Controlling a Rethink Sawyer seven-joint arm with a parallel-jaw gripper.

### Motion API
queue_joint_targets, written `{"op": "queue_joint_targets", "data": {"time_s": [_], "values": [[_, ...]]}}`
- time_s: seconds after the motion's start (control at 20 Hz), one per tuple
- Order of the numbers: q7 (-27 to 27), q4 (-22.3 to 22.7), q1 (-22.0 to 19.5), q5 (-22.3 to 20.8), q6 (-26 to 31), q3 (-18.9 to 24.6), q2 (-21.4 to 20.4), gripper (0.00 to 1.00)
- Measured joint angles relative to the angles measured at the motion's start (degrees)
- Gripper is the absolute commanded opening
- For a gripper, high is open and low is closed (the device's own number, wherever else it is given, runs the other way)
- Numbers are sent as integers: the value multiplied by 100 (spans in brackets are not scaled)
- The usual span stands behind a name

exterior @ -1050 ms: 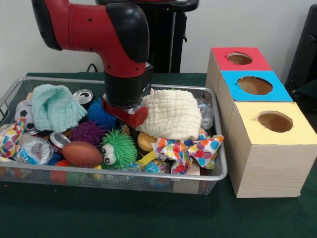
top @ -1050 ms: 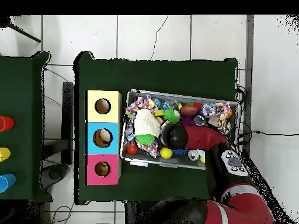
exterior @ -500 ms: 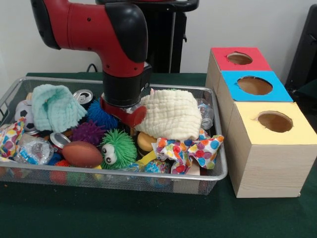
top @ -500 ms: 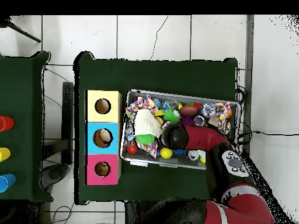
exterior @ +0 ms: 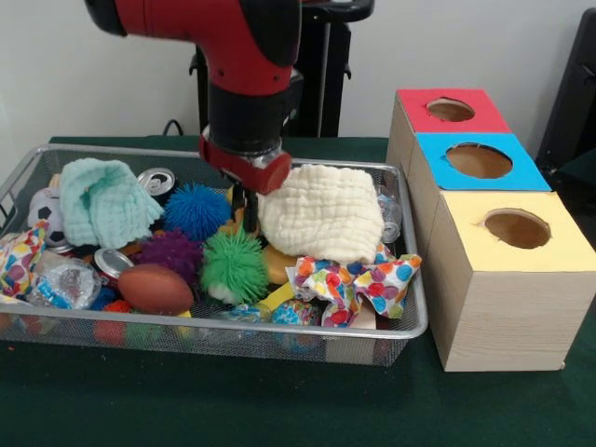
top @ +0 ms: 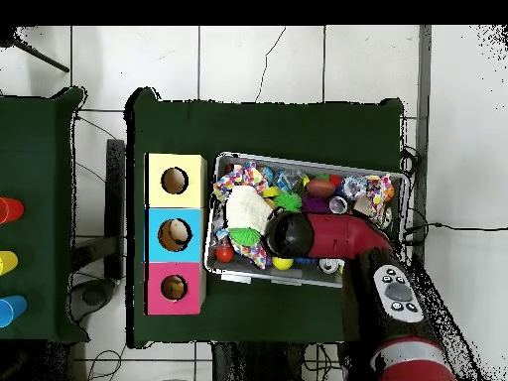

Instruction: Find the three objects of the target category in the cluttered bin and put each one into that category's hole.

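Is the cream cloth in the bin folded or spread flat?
Folded: the cream cloth sits as a thick bunched pad atop toys in the wire bin.

the wire bin (exterior: 410,321) lies crammed with clutter beneath the gripper (exterior: 244,209), whose tips dip in beside the cream cloth (exterior: 321,212), just right of them. left of the tips sits a blue spiky ball (exterior: 196,210); in front of them, a green spiky ball (exterior: 234,265) and a purple spiky ball (exterior: 170,251). well off to the gripper's right stand three boxes in a row, each with a round hole on top: red box (exterior: 450,112) farthest, blue box (exterior: 477,162) between, yellow box (exterior: 515,230) nearest.
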Motion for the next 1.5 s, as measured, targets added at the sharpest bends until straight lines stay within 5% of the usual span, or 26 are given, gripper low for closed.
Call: {"op": "queue_joint_targets", "data": {"time_s": [0.25,1.15,1.5], "values": [[0,80,40,75,659,-3,-594,0],[0,121,352,25,723,-190,-1317,0],[0,303,94,541,1319,-103,-1688,0]]}}
